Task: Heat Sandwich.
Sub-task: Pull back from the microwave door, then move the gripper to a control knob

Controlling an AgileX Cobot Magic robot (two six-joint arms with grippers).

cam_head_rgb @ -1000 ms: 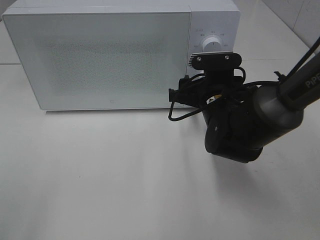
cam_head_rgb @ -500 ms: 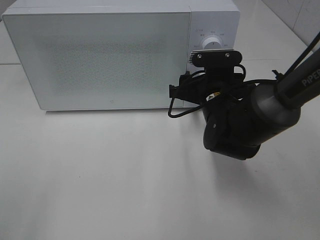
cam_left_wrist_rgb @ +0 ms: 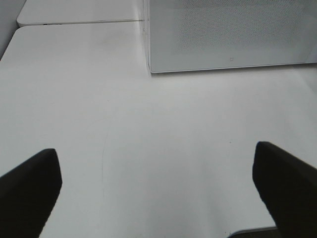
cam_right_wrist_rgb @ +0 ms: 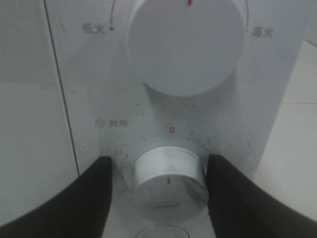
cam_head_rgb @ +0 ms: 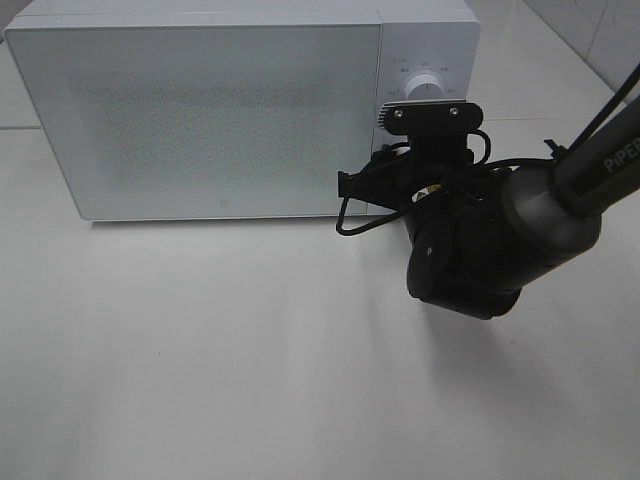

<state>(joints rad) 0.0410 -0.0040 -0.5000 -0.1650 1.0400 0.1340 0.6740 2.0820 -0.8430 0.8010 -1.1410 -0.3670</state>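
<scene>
White microwave (cam_head_rgb: 200, 110) fills the upper half of the ext. high view, standing on the white table (cam_head_rgb: 200, 350) w/ its door shut. No view shows the sandwich, so can't say where it is.

Right arm (cam_head_rgb: 520, 240) comes in from the right edge of that view. Its wrist is up against the control panel at upper centre-right, just below the upper dial (cam_head_rgb: 427, 90). The cam mount hides the tip there.

In the right wrist view, the right end effector (cam_right_wrist_rgb: 159, 163) has its fingers (cam_right_wrist_rgb: 84, 198) apart, straddling the lower knob (cam_right_wrist_rgb: 168, 183), w/ a red "0" printed just above it. A gap shows btwn one finger & the knob. The other finger sits at the knob's rim, contact unclear, so not clamped.

Left end effector (cam_left_wrist_rgb: 154, 151) is wide apart w/ only table btwn the tips. It hovers over the table, the microwave's front corner ahead.
</scene>
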